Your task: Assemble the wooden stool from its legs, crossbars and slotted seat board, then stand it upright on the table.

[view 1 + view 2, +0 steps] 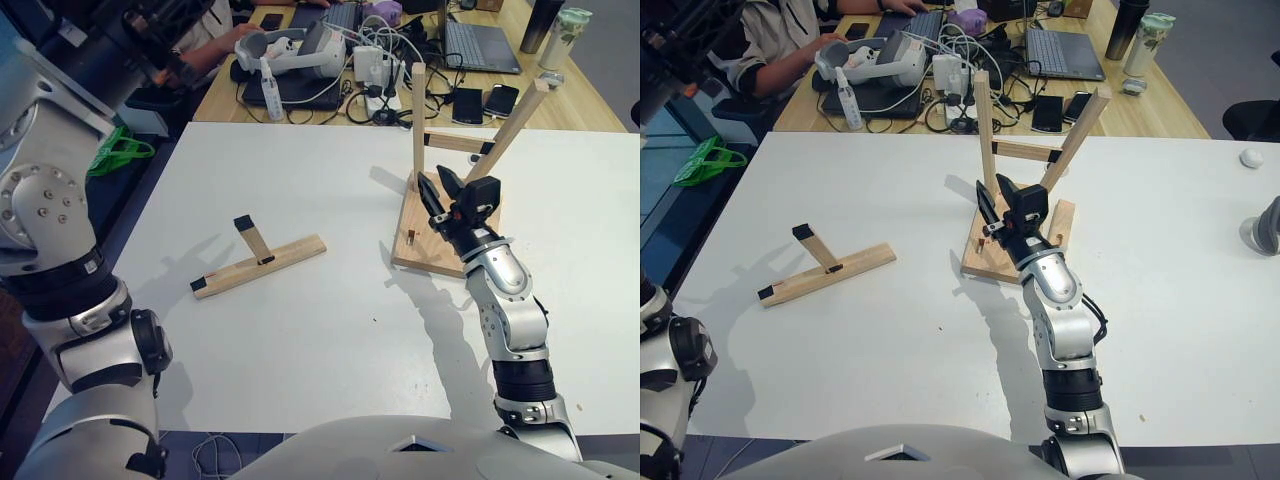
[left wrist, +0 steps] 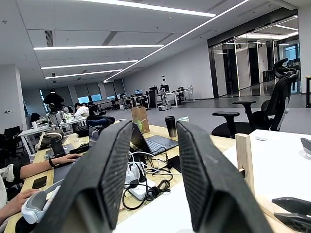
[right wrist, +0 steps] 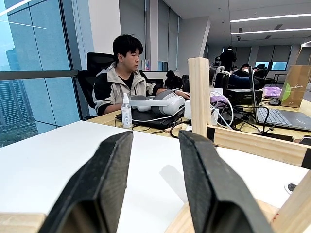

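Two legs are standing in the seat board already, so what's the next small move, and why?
Probably bring the left gripper down toward the loose leg-and-crossbar piece: it lies on the robot's left, apart from the seat board, while the open right gripper hangs over the board.

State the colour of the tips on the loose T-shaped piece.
Black tips, clearest in the left eye view.

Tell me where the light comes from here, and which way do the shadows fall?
Left eye view: the loose leg-and-crossbar piece and the upright leg throw soft shadows towards the robot's left on the white table. Left wrist view: long ceiling light strips glow brightly. Right wrist view: daylight comes through the window.
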Controlling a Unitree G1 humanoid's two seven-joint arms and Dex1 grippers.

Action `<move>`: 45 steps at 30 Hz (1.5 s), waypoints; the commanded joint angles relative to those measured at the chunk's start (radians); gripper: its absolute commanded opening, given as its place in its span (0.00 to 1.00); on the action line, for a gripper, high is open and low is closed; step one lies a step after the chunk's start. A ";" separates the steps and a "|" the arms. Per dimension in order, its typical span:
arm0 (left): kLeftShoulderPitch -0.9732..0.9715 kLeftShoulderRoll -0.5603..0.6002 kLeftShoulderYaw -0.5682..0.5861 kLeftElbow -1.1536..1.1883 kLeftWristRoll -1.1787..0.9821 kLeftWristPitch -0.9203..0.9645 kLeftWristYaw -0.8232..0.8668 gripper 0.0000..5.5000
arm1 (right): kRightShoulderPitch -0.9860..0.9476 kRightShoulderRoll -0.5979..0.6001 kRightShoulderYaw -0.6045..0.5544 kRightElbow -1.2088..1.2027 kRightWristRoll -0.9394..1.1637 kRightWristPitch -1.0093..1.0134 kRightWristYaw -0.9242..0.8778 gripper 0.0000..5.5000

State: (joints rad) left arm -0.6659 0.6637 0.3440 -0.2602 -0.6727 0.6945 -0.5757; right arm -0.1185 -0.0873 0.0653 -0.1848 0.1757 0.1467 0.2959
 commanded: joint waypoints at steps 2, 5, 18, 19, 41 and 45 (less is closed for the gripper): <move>0.381 -0.082 -0.195 0.171 0.044 0.022 -0.121 0.30 | -0.007 -0.022 -0.008 -0.015 0.015 0.020 0.018 0.32; 0.573 -0.082 -0.439 0.380 0.249 -0.094 -0.181 0.30 | -0.018 -0.040 -0.005 -0.019 0.015 0.032 0.035 0.32; 0.361 -0.097 -0.223 0.105 0.094 -0.082 -0.040 0.30 | -0.015 -0.042 -0.007 -0.033 0.016 0.058 0.025 0.32; 0.348 -0.089 -0.211 0.076 0.086 -0.064 -0.033 0.30 | -0.013 -0.041 -0.008 -0.034 0.017 0.058 0.024 0.32; 0.469 0.361 -0.294 -0.201 0.194 0.142 -0.305 0.30 | -0.010 -0.039 -0.019 -0.045 0.021 0.057 0.000 0.32; 0.372 0.364 -0.384 -0.123 0.260 0.105 -0.330 0.30 | -0.008 -0.031 -0.008 -0.040 0.020 0.050 -0.005 0.32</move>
State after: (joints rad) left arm -0.2509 1.0199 0.0080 -0.4261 -0.4521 0.8131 -0.8935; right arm -0.1205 -0.1206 0.0570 -0.2268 0.1990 0.1925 0.2946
